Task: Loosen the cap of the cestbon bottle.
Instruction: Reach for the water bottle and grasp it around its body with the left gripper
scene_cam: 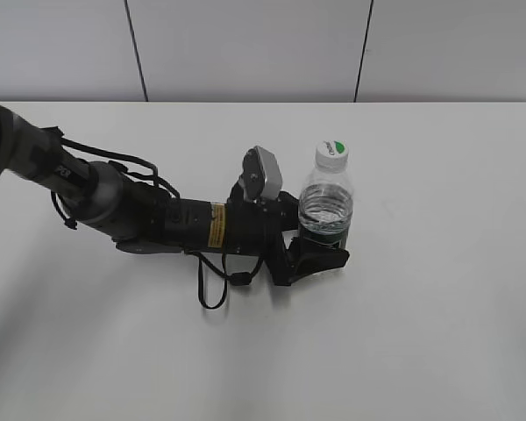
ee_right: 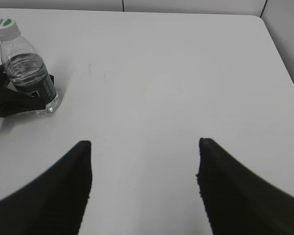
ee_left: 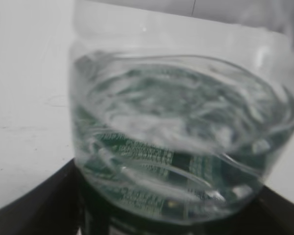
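Observation:
The cestbon bottle (scene_cam: 326,209) stands upright on the white table, clear with a dark green label band low on its body. Its white cap (scene_cam: 331,154) with the green leaf mark sits on top. My left gripper (scene_cam: 318,254) is closing around the bottle's lower part, fingers on both sides. In the left wrist view the bottle (ee_left: 181,142) fills the frame, blurred. In the right wrist view the bottle (ee_right: 27,68) and cap (ee_right: 5,27) stand far left; my right gripper (ee_right: 144,152) is open and empty, well away from them, and it is out of the exterior view.
The left arm (scene_cam: 140,215) lies low across the table from the left edge. The white table (scene_cam: 438,307) ends at a grey wall behind. In the right wrist view the table's right edge (ee_right: 279,54) shows.

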### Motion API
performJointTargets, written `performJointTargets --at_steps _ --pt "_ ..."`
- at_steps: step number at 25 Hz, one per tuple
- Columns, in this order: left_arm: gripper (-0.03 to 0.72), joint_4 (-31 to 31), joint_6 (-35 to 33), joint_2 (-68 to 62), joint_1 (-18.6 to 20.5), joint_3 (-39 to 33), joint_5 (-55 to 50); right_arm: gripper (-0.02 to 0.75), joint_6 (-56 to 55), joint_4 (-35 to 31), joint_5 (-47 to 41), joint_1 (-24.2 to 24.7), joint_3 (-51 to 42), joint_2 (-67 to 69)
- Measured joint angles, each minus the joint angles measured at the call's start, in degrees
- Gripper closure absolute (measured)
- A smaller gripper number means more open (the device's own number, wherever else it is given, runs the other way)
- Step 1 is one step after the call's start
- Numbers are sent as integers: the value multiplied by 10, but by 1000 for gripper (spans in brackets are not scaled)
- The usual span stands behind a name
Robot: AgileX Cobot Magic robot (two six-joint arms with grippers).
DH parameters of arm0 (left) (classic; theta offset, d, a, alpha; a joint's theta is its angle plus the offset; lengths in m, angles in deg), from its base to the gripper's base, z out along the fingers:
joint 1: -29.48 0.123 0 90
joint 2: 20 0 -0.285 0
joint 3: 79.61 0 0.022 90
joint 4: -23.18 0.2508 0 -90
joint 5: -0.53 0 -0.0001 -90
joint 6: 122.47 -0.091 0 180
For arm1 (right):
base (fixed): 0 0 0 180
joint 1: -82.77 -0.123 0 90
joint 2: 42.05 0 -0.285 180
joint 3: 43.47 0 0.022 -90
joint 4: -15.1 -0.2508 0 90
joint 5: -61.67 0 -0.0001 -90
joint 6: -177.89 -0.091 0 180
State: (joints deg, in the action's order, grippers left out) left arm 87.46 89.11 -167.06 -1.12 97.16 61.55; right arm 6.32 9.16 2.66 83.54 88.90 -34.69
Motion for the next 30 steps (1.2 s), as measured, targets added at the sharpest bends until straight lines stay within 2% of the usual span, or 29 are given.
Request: performJointTargets --at_steps 12,19,25,30 --pt "157 -5 -1 0 0 1 1 221 0 0 0 0 0 0" --pt "162 -1 -2 0 0 1 2 221 -11 -11 6 0 10 11" --pt "163 18 -9 0 0 3 2 221 1 -91 15 0 51 169" --pt "163 21 -13 0 0 3 1 221 84 -178 23 0 100 321"
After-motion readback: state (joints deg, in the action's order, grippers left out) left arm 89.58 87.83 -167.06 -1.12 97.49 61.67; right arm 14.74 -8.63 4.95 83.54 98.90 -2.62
